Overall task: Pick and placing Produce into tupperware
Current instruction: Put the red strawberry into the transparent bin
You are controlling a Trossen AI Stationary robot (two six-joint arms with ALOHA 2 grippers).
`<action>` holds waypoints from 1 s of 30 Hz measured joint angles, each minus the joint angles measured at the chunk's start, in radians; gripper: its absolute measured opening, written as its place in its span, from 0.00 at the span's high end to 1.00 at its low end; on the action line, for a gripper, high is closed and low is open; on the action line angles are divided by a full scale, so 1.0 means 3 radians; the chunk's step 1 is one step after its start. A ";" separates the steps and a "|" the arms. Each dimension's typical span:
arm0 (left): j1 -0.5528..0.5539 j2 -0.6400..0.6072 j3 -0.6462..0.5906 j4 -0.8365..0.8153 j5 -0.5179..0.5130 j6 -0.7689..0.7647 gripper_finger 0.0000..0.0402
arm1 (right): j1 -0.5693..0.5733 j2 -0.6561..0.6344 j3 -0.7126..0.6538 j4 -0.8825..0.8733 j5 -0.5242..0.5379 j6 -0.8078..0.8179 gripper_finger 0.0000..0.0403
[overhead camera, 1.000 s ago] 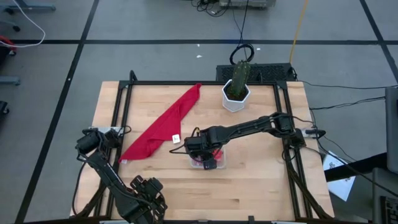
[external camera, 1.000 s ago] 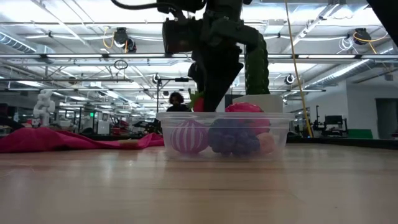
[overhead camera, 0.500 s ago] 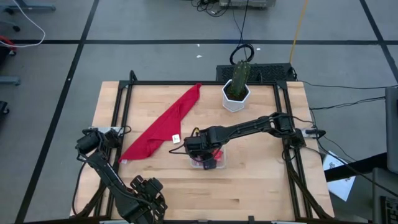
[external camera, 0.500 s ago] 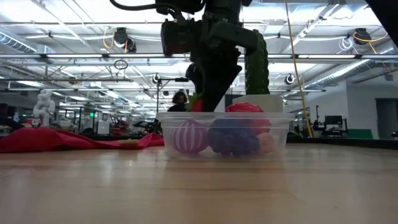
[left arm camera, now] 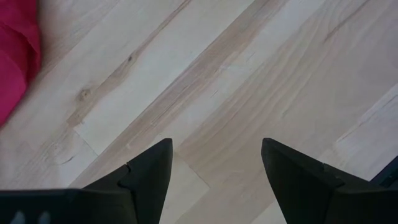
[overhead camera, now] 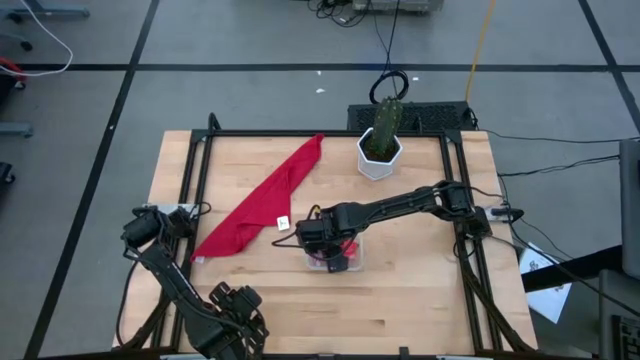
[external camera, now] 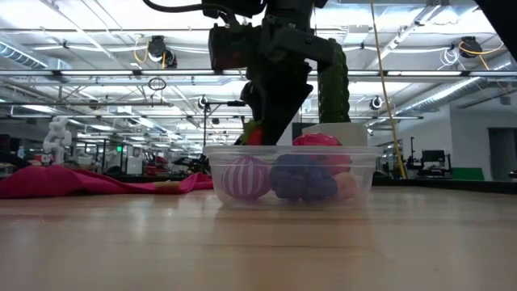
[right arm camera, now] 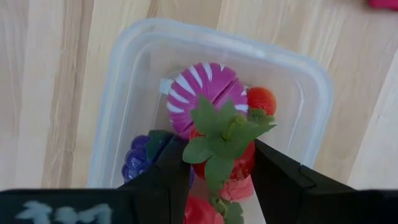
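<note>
- Tub (right arm camera: 134, 74): clear plastic, below the right gripper (right arm camera: 219, 163)
- Onion (right arm camera: 200, 93): pink-purple with white stripes, just past the dark fingers (right arm camera: 281, 177)
- Strawberry (right arm camera: 225, 155): red with green leaves, between those fingers
- Grapes (right arm camera: 142, 160): purple, beside one finger
- Small red fruit (right arm camera: 261, 99) next to the onion
- Cloth (overhead camera: 262, 197): red, well off from the right gripper
- Pot (overhead camera: 379, 158): white, with a green cactus (overhead camera: 387, 124)
- Table (overhead camera: 420, 285): pale wood with streaked grain, under the black left gripper (left arm camera: 214, 180)
</note>
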 joint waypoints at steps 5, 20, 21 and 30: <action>-0.0009 0.0000 0.0000 0.0001 -0.0003 0.0001 0.37 | -0.0001 0.0000 -0.0001 -0.0101 0.0000 0.0001 0.65; -0.0011 0.0000 0.0000 0.0011 -0.0026 0.0003 0.37 | -0.0001 -0.0001 -0.0001 -0.0104 0.0001 0.0002 0.65; -0.0011 0.0000 0.0000 0.0011 -0.0027 0.0003 0.37 | -0.0001 -0.0001 -0.0001 -0.0104 0.0001 0.0003 0.65; -0.0011 0.0000 0.0000 0.0011 -0.0027 0.0003 0.37 | -0.0001 -0.0003 -0.0001 -0.0103 0.0001 0.0003 0.59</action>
